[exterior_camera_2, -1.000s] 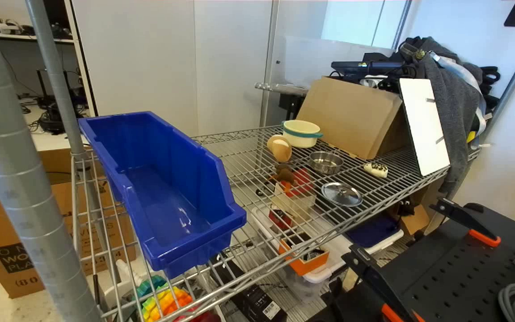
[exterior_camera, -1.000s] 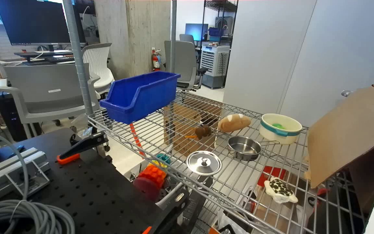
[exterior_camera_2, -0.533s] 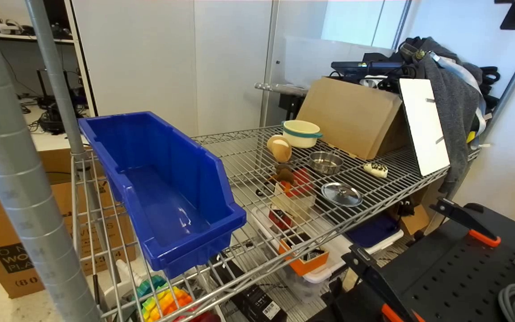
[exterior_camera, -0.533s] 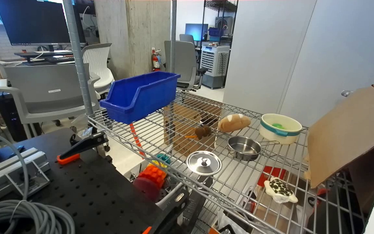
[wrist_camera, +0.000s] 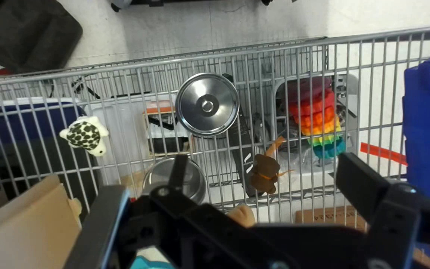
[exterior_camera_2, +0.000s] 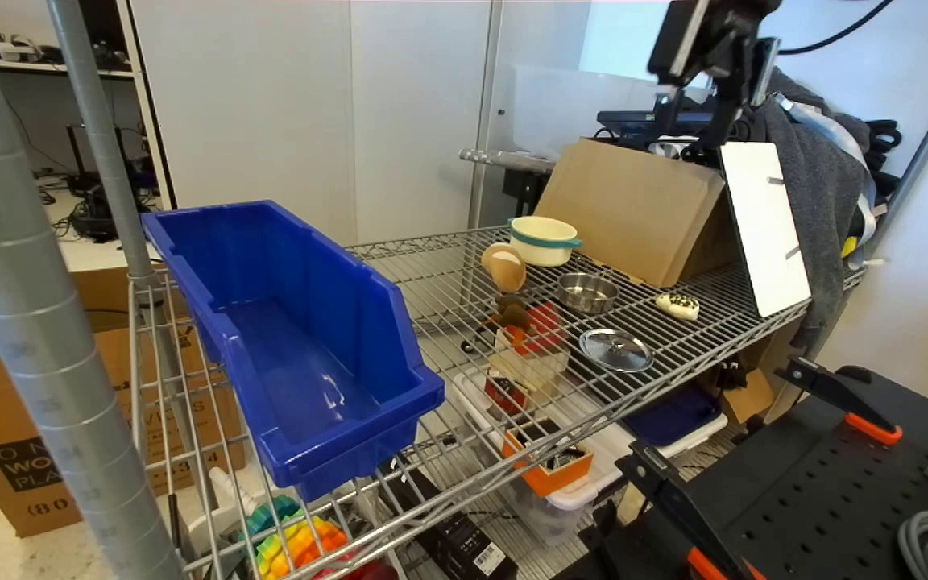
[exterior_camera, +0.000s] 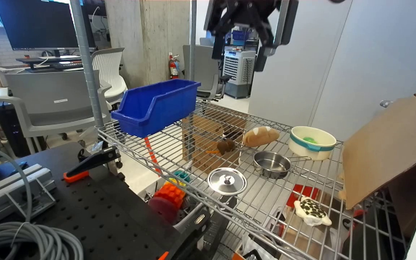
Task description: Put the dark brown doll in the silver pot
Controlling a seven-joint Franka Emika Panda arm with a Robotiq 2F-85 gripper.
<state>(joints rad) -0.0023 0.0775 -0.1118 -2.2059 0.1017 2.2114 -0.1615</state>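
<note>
Gripper [exterior_camera: 239,53], spread apart, hangs in an exterior view above wire shelf [exterior_camera: 179,187] bearing one dark brown doll [exterior_camera: 226,145], one silver pot [exterior_camera: 273,173], one lid [exterior_camera: 227,181] and one cream bowl [exterior_camera: 305,154], whose one green item [exterior_camera: 308,139] shows only here. In an exterior view alone: one grey cloth [exterior_camera_2: 806,161]. Wrist view: doll lies outside the partly hidden pot; one dark bag [wrist_camera: 28,35], seen only there.

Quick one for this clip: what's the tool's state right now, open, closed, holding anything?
Tool: open, holding nothing; the dark brown doll lies below, clear of it.
</note>
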